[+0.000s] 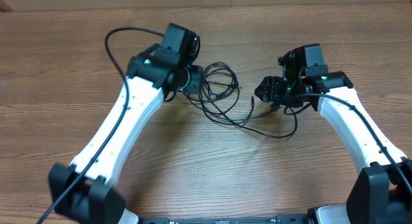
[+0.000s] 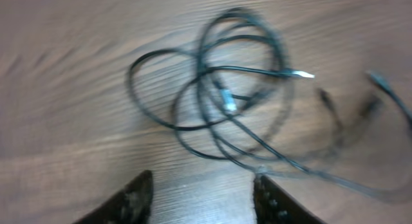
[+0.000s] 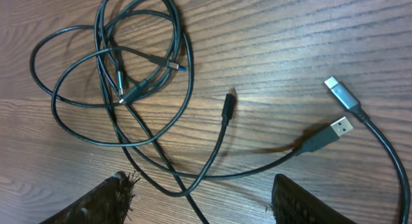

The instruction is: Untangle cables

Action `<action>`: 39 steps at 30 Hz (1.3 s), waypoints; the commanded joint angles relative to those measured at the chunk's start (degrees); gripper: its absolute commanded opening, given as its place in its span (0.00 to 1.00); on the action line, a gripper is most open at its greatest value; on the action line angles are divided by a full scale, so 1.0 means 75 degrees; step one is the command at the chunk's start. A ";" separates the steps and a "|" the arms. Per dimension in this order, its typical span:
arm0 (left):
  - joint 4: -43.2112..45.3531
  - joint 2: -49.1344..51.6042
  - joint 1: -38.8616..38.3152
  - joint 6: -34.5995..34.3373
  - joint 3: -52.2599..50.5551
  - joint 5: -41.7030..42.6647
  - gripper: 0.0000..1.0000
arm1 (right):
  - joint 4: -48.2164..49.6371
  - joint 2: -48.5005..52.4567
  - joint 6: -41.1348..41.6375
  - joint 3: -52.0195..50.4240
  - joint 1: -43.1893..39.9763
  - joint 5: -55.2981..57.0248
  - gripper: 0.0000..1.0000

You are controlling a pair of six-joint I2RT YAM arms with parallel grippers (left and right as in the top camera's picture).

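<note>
Wooden tabletop (image 1: pixel 193 166) under your arms carries the tangled cables (image 1: pixel 215 89) between both wrists. Your left gripper (image 2: pixel 201 182) and right gripper (image 3: pixel 203 185) hang open, holding nothing.

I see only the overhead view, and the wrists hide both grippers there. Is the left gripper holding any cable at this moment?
Observer: No. In the left wrist view the left gripper is open and empty. The cables lie on the table ahead of it.
Operator: And the right one?
Observer: The right gripper is open too. One black strand runs between its jaws, not pinched.
Operator: Are any plugs free near it?
Observer: Yes, two lie apart from the tangle: a flat USB plug and a grey plug beside it.
</note>
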 commanded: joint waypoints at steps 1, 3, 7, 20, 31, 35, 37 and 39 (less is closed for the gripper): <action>0.0111 0.0772 0.0117 -0.1734 0.0032 -0.1087 0.54 | -0.0050 -0.0140 -0.0058 0.0067 -0.0006 0.0096 0.68; 0.0318 0.1221 0.0230 -0.2148 0.0032 -0.1093 0.57 | -0.0102 -0.0140 -0.0058 0.0067 -0.0006 0.0096 0.68; 0.0697 0.1845 0.0501 -0.2486 0.0032 -0.1084 0.59 | -0.0140 -0.0140 -0.0058 0.0067 -0.0006 0.0096 0.68; 0.1303 0.3188 0.0997 -0.2681 0.0032 0.0146 0.27 | -0.0163 -0.0140 -0.0058 0.0067 -0.0006 0.0090 0.68; 0.0708 0.1856 0.0927 -0.0997 0.1276 0.1833 0.04 | -0.0114 -0.0140 -0.0058 0.0067 -0.0006 0.0096 0.72; 0.0428 0.0822 0.0833 -0.0714 0.1740 0.1760 0.04 | -0.0076 -0.0140 -0.0061 0.0067 -0.0006 0.0096 0.72; 0.0417 0.0309 0.0822 -0.0749 0.1746 0.1786 0.04 | -0.0067 -0.0140 -0.0061 0.0067 -0.0006 0.0096 0.72; 0.0306 -0.0061 0.0819 -0.0877 0.1746 0.1979 0.04 | -0.0067 -0.0140 -0.0061 0.0067 -0.0006 0.0096 0.72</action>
